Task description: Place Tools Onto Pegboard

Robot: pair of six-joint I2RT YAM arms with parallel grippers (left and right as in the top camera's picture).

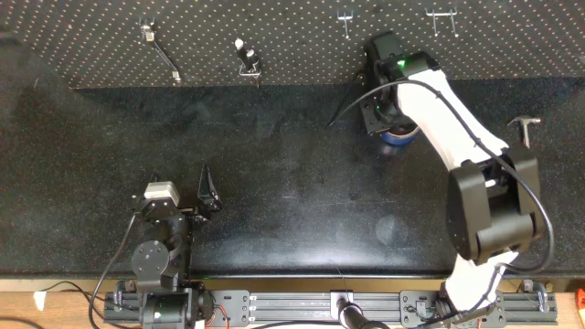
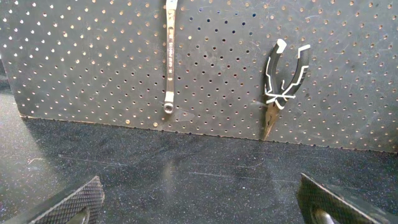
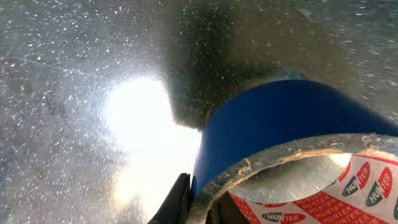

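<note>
The right fingers (image 3: 178, 200) pinch the wall of the blue tape roll (image 3: 280, 124), which is at the foot of the pegboard (image 1: 91, 46), upper centre of the top view. An empty hook (image 1: 345, 20) sits up-frame and slightly left of the roll, so the right arm is nearer. The left fingers (image 2: 68, 202) stand wide and empty, lower left. The left wrist view shows the hung wrench (image 2: 169, 56) and pliers (image 2: 283, 87) face-on.
</note>
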